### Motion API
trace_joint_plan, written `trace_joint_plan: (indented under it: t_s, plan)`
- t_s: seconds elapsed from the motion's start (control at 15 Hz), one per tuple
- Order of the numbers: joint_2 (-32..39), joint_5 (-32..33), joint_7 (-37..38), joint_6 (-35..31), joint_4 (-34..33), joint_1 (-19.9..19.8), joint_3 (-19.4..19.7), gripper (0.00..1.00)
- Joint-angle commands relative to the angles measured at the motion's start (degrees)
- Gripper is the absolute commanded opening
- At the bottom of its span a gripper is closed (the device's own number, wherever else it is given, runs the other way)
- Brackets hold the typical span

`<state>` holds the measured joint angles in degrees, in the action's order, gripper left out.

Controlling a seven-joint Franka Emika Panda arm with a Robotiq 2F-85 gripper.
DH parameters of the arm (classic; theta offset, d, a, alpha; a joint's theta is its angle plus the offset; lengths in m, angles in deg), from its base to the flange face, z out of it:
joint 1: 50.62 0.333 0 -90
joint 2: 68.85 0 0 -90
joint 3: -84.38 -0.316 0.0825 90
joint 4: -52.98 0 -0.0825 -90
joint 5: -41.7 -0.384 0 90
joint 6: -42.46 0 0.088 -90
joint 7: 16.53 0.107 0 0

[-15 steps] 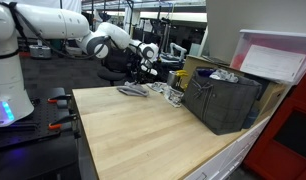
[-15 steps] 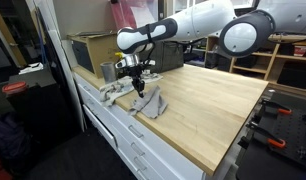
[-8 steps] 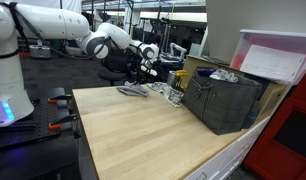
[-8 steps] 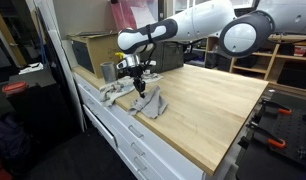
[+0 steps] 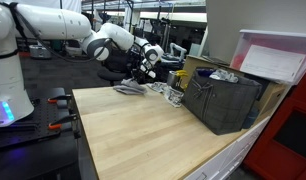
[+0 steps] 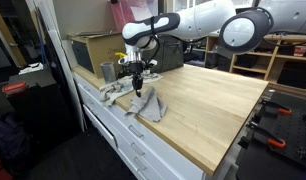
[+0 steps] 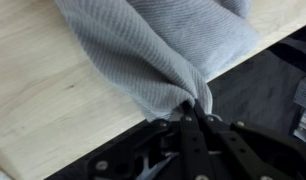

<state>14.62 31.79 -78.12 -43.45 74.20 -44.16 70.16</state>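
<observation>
Draping grey ribbed cloth (image 7: 153, 50), bunched in end effector (image 7: 197, 106)

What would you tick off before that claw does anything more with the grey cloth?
1. Claw shut on the grey cloth: ok, the wrist view shows a pinched fold.
2. Cloth lifted clear of the table: not ok, most of it lies on the wood.
3. Metal cup apart from the claw: ok.
4. Dark basket out of the way: ok, it stands farther along the table.
5. Grip firm enough to lift: cannot tell.
</observation>
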Motion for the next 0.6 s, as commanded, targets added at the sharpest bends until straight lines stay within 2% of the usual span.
trace_joint_plan:
  t_s: [0.0,0.27,0.33,0.4,0.53]
  plan:
    - [-2.0,-4.9,2.9,8.9,1.5,-3.6,-3.2,0.01]
    - [-2.8,-4.0,7.8,18.8,1.2,-5.2,-1.3,0.01]
    - [-3.0,-3.0,7.7,20.7,1.0,-5.3,-0.4,0.28]
    - [-3.2,-1.4,6.5,22.2,0.7,-5.1,0.8,0.29]
    - [-3.8,1.7,3.3,24.8,0.6,-4.7,3.0,0.42]
